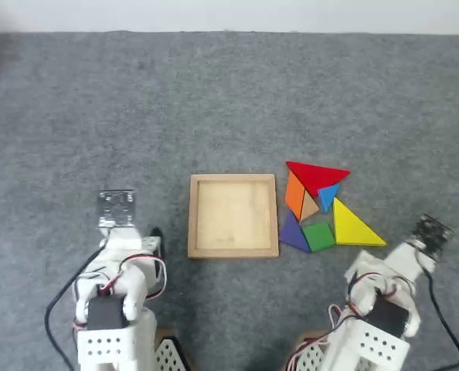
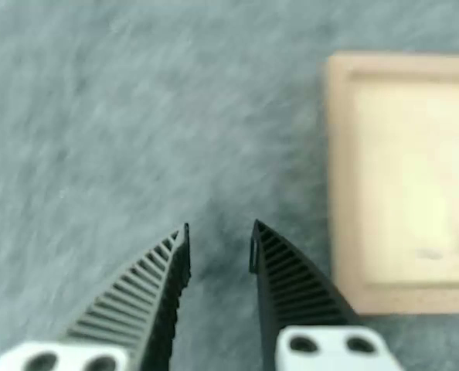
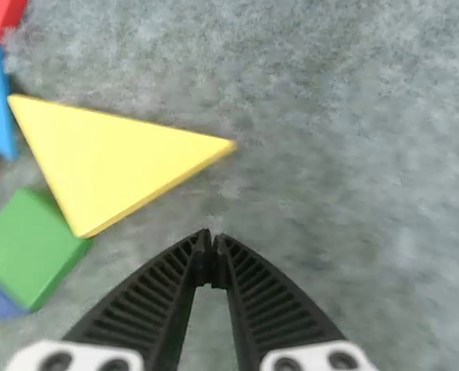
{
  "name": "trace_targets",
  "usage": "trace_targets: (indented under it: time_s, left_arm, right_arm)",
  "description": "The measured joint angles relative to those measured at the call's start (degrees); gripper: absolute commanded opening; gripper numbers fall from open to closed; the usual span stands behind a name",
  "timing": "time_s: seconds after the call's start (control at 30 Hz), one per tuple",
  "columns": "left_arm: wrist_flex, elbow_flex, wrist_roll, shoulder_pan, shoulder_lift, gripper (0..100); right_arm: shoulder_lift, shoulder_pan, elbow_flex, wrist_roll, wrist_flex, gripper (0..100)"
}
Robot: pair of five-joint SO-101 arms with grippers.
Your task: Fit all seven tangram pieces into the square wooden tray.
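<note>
Tray (image 1: pixel 233 178) lies just beside the spread left gripper (image 2: pixel 218 232). Clustered tangram pieces (image 1: pixel 311 207), yellow triangle (image 3: pixel 106 166) nearest, lie ahead of the right gripper (image 3: pixel 212 236), pressed together. Gripping one may scatter touching neighbours.

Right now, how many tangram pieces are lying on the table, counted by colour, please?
red piece: 1
orange piece: 1
blue piece: 1
light brown piece: 1
purple piece: 1
green piece: 1
yellow piece: 1
Total: 7, all outside the tray.
</note>
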Motion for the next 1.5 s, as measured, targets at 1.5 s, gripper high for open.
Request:
trace_targets:
  time_s: [1.5]
  left_arm:
    - [-1.49,-40.79,-6.59,1.67,46.07,13]
  right_arm:
    - [41.85,-16.53,-38.24,48.18,0.79,11.7]
